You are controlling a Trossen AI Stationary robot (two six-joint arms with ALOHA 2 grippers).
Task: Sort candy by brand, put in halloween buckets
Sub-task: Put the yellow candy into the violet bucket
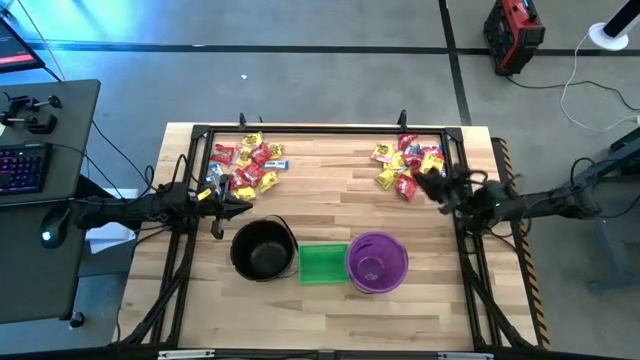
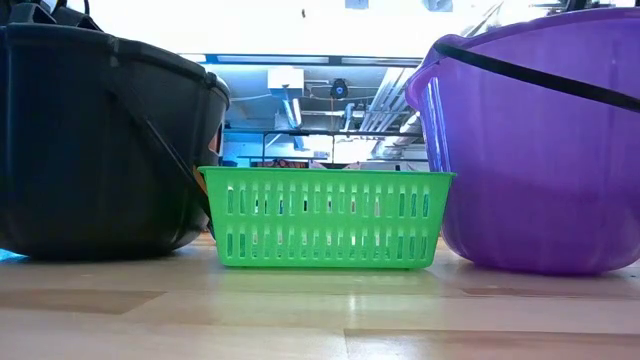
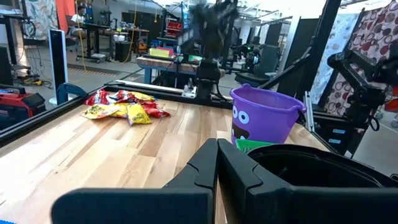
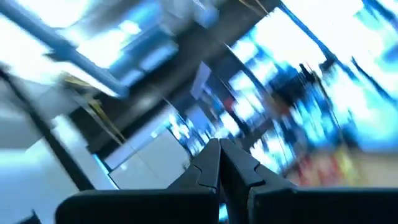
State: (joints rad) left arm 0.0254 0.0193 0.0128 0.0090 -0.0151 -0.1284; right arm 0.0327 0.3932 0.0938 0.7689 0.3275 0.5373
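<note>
Two heaps of candy on the wooden table (image 1: 330, 190), both toward the far edge: left candy heap (image 1: 245, 165) near the far left corner, right candy heap (image 1: 405, 165) near the far right corner (yellow and red wrappers mostly, a few blue-and-white in the left heap). Well apart from each other, bare wood between.

Nearer the front, three buckets in a row: black pail (image 1: 262, 250) on the left, green basket (image 1: 323, 263) in the middle, purple bucket (image 1: 377, 262) on the right. Basket just beside both neighbours; from table height, the slatted green wall (image 2: 325, 230) between the black side (image 2: 100, 150) and the purple side (image 2: 540, 150).

Left gripper (image 1: 238, 208) well above the table between the left heap and the black pail, fingers (image 3: 233, 171) pressed together, clenched on nothing visible. Right gripper (image 1: 432, 186) at the near edge of the right heap, fingers (image 4: 211, 165) likewise closed tight, nothing seen between them. Right wrist view too smeared to place anything beyond the fingers.
</note>
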